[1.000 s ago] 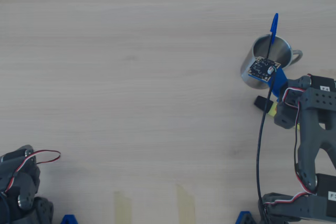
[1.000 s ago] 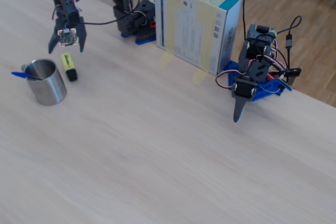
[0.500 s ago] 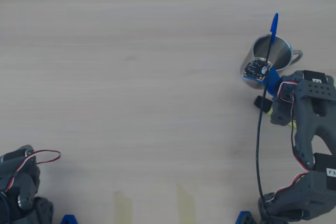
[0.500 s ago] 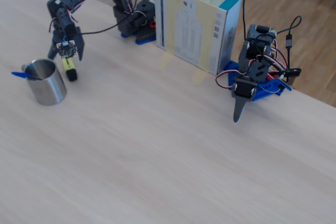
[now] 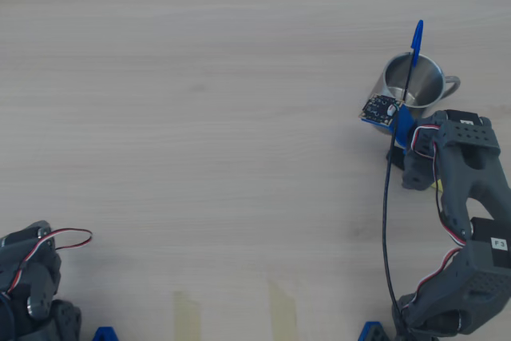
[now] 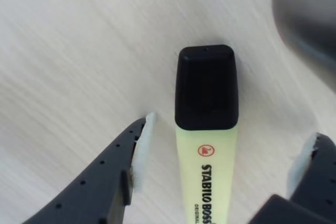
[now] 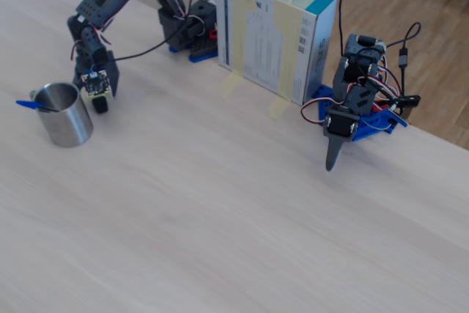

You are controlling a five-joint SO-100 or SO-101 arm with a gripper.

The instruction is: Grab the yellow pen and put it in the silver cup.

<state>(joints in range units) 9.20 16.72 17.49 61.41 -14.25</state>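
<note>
Wrist view, left to right: my left finger with its white pad, then the yellow pen lying flat on the table, black cap pointing away from me, then my right finger. End effector is spread apart and straddles the pen barrel; neither pad touches it, and the gap on the right is wider. Blurred grey edge at top right of that view is the silver cup.

Fixed view: blue pen sticks out of the cup to the left; my end effector is down at the table just right of the cup, with only the pen's black cap showing below it. Further right stand a cardboard box and a second arm, parked.

Overhead view: cup sits just above my wrist, blue pen leaning out of it.
</note>
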